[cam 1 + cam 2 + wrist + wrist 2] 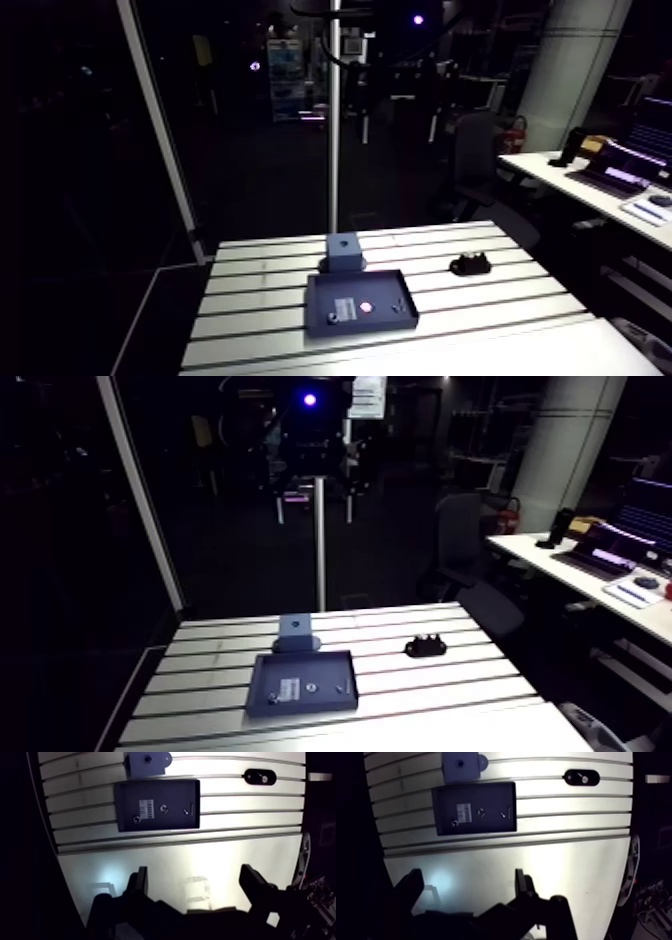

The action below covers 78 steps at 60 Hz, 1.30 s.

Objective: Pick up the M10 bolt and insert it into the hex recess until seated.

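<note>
Hovering open and empty, the black two-finger gripper [195, 874] may fumble the tiny metal bolt [163, 808], dim in the dark rectangular tray [175, 794].

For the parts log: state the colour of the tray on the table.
The tray is near black, with a white label; clearest in the wrist view.

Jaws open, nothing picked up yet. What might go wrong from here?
1. The tray holds several small pieces that are hard to tell apart; the open, empty jaws might take the wrong one or strike the tray's wall.
2. The hole in the block beyond the tray looks small, so a piece held tilted might jam instead of seating.
</note>
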Each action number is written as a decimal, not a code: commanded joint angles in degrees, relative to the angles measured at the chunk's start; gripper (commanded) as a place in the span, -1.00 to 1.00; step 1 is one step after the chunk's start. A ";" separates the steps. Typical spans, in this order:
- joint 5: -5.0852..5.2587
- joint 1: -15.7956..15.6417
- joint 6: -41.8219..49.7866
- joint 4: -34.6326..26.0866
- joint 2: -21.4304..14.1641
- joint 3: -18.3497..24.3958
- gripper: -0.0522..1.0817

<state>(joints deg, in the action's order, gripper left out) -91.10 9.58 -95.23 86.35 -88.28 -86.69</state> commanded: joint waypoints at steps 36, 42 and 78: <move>-2.11 -1.85 -2.36 -0.90 0.62 0.52 -0.90; -2.45 -1.50 -2.71 -0.79 0.62 0.77 -0.90; -2.38 9.62 -16.25 5.73 0.95 -2.27 -0.90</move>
<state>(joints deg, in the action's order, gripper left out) -94.02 15.14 -107.57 88.88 -87.57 -87.61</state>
